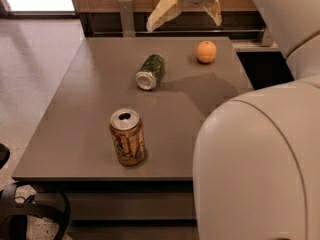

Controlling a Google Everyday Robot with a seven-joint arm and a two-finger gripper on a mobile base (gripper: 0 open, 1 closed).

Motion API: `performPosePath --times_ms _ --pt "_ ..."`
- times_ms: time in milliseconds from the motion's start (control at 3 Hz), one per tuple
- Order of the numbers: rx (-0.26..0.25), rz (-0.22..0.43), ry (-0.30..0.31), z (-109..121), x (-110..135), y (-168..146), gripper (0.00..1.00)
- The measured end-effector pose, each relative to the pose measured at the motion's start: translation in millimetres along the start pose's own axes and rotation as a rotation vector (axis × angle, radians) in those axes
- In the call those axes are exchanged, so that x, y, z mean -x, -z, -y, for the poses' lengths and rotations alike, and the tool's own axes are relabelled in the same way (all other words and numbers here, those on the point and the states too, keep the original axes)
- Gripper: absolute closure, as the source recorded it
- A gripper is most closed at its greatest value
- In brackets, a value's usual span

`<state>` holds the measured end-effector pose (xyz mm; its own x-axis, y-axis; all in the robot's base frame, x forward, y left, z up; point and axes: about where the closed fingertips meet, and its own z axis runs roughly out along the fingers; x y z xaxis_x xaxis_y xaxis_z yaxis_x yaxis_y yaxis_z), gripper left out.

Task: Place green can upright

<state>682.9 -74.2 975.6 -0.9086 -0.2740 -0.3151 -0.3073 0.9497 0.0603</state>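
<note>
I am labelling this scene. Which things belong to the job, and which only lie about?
For the job: green can, lying on its side; claw, open, above the far edge of the table.
Just lying about: orange-brown can, upright; orange.

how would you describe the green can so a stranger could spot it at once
On the grey table, look at the far half, below the open gripper that hangs over the back edge. The green can lies there on its side, left of the orange. Unlike the upright orange-brown can near the front, it is dark green, with its silver end facing the camera.
</note>
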Motion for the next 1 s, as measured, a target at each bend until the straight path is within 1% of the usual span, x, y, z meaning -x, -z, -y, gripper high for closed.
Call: performPosePath --times_ms 333,667,1000 --pt "-0.085 -0.068 -0.223 -18 29 -50 0.0" --pt "-0.103 -0.093 -0.354 -36 43 -81 0.0" --pt "-0.133 -0.097 -0.45 -53 50 -89 0.0"
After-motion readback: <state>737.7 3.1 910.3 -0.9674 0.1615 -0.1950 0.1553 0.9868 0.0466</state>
